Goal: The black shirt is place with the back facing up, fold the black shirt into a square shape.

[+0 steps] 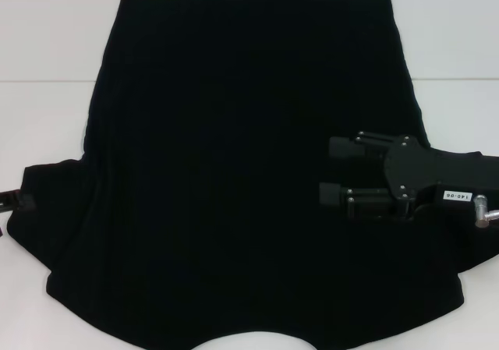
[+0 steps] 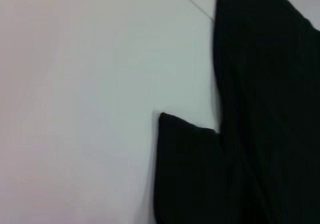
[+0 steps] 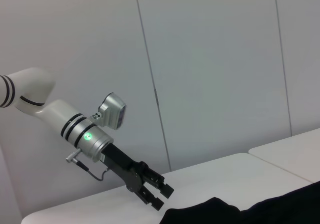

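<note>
The black shirt point(image 1: 234, 171) lies spread flat on the white table point(image 1: 54, 38), its curved neckline at the near edge and its hem at the far side. My right gripper point(image 1: 331, 171) hovers over the shirt's right half, fingers pointing left and open, with nothing between them. My left gripper point(image 3: 156, 194) shows in the right wrist view, open, just above the table beside the tip of the left sleeve point(image 3: 210, 211). In the head view only its edge point(image 1: 8, 200) shows at the far left. The left wrist view shows that sleeve point(image 2: 190, 169) and the shirt's side point(image 2: 270, 84).
The white table point(image 2: 90, 109) has a seam point(image 1: 47, 80) running across it at the far side. A pale panelled wall point(image 3: 210, 74) stands behind the table. Bare tabletop shows to the left and right of the shirt.
</note>
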`<state>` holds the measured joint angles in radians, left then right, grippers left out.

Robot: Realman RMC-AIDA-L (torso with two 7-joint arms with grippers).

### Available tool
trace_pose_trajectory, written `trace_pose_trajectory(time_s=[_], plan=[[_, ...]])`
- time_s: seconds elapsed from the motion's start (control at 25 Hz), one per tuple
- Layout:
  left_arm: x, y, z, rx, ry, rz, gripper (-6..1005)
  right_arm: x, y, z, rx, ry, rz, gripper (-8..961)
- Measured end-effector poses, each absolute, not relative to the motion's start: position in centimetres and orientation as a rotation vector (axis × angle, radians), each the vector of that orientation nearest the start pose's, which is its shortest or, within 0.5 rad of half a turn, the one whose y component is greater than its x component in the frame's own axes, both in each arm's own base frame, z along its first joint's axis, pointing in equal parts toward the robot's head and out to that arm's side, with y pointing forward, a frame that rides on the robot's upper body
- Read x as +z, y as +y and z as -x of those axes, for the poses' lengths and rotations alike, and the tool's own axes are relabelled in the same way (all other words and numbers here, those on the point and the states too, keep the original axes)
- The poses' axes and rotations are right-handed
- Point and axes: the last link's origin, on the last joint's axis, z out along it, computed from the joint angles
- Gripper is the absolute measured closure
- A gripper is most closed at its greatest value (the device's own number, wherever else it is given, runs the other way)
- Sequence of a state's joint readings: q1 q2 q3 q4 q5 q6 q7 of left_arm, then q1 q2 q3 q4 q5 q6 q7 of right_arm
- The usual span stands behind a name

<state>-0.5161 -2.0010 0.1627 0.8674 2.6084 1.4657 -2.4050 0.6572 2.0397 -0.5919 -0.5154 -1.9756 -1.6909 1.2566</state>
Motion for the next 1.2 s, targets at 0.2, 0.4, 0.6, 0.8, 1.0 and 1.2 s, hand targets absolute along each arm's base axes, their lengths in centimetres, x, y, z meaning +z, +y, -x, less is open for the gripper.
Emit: trace_pose_trajectory(time_s=[0.2,0.4,0.6,0.8,1.0,1.2], plan=[[10.0,32.0,38.0,-0.42,-1.912,1.689,65,0.6,34.4,-22.4,0.933,0.407,2.795,70],[9.7,32.6,38.0,-0.403,-1.901,1.684,65,0.6,34.4,-22.5,0.929,0.411,2.791,70],[9.7,32.8,38.0,-0.4,-1.9,1.674,64,0.8,34.5,-22.5,0.937,0.416,2.783,70],[9.8,32.9,38.0,-0.398,-1.895,1.667,64,0.9,34.5,-22.6,0.938,0.417,2.781,70],[9.9,32.9,38.1,-0.395,-1.894,1.665,64,0.9,34.5,-22.6,0.936,0.419,2.776,70],[9.7,32.9,38.0,-0.386,-1.895,1.675,64,1.0,34.6,-22.6,0.939,0.42,2.769,70]])
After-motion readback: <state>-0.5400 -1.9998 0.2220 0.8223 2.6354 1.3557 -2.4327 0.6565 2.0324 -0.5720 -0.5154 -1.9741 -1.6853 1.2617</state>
